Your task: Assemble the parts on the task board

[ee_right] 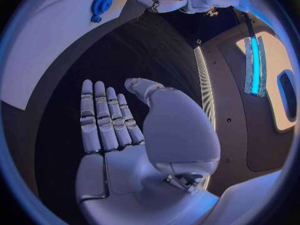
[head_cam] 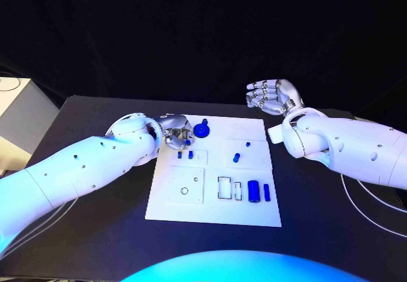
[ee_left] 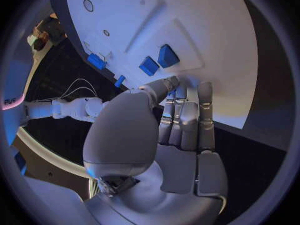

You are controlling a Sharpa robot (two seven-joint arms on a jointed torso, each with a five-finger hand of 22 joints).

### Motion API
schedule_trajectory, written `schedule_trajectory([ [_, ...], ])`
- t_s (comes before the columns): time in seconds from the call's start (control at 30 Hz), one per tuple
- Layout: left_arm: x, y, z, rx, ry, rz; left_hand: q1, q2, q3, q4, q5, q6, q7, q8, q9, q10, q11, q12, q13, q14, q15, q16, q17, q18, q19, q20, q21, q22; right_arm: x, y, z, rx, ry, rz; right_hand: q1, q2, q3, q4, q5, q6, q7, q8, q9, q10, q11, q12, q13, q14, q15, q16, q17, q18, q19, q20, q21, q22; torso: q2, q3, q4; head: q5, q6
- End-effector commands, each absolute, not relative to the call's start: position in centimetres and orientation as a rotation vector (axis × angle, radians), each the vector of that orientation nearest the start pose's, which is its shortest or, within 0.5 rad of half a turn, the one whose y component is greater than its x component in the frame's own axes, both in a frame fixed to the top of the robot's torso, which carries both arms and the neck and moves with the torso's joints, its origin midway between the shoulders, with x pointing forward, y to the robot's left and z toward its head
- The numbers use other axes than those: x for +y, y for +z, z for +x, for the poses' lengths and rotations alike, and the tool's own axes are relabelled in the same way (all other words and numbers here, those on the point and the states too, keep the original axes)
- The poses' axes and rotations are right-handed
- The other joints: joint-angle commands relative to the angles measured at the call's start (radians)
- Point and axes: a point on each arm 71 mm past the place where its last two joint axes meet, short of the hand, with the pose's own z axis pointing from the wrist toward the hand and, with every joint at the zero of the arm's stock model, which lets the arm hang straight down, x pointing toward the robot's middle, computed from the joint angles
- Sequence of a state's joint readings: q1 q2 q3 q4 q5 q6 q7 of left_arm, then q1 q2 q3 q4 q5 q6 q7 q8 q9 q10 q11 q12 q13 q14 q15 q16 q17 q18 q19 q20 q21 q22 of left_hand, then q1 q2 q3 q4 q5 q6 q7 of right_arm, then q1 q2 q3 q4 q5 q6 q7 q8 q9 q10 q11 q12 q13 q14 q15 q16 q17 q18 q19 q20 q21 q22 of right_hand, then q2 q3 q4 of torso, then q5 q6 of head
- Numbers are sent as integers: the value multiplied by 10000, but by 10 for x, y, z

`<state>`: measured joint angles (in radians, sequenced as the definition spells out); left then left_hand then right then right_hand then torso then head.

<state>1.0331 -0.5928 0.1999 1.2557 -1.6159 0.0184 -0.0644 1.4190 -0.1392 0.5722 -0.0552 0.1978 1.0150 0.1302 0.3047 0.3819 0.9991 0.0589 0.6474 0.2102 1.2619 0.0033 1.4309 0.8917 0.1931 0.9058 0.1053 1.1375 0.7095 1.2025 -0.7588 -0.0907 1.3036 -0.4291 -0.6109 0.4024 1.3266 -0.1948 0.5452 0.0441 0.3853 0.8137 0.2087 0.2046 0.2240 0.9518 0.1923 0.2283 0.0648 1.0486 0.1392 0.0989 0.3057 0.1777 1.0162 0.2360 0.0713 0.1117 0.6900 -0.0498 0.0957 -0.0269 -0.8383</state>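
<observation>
The white task board (head_cam: pixel 212 205) lies mid-table. On its far end sits a blue gear-shaped part (head_cam: pixel 202 129), also seen as the gear part (ee_right: pixel 100 4). Small blue pieces (head_cam: pixel 185 155) stand left of centre and another small piece (head_cam: pixel 236 157) at mid-board. Two blue cylinders (head_cam: pixel 259 191) lie near the right edge. My left hand (head_cam: pixel 176 134) is at the board's far left corner beside the gear. It holds a small blue piece, and its fingers (ee_left: pixel 187 120) are curled over the board (ee_left: pixel 206 45) edge near two blue pieces (ee_left: pixel 157 60). My right hand (head_cam: pixel 272 97) hovers past the far right corner, flat and empty (ee_right: pixel 125 135).
A raised square plate with a round hole (head_cam: pixel 185 187) and rectangular slots (head_cam: pixel 224 187) occupy the board's near half. A white box (head_cam: pixel 17 111) stands off the table's left edge. Cables (head_cam: pixel 369 200) trail under my right arm.
</observation>
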Motion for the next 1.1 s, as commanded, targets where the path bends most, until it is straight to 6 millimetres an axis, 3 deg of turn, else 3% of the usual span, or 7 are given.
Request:
schedule_trajectory([
  [0.03,149,-230,517,19003,-6462,2835,79,7,-37,-14,55,52,32,67,71,-169,0,208,123,-2,-53,46,1,-82,-3,-45,-19,1,-240,-193,523,13143,10868,6838,-98,2,13,-12,-7,63,457,-35,-7,64,-25,-28,-15,47,-11,-39,-8,40,62,34,31,-9,-4,1,1,-7,-8],
  [1.1,153,-231,518,19014,-6440,2621,-114,-133,75,74,67,-577,160,-201,35,-1161,159,1268,678,-229,87,109,-245,-88,-124,66,-4,20,-241,-194,522,13134,10854,6844,-124,-11,7,-17,-8,60,464,-46,-15,58,-19,-41,-16,40,-5,-49,-21,37,56,38,28,-25,0,4,2,-17,-9],
])
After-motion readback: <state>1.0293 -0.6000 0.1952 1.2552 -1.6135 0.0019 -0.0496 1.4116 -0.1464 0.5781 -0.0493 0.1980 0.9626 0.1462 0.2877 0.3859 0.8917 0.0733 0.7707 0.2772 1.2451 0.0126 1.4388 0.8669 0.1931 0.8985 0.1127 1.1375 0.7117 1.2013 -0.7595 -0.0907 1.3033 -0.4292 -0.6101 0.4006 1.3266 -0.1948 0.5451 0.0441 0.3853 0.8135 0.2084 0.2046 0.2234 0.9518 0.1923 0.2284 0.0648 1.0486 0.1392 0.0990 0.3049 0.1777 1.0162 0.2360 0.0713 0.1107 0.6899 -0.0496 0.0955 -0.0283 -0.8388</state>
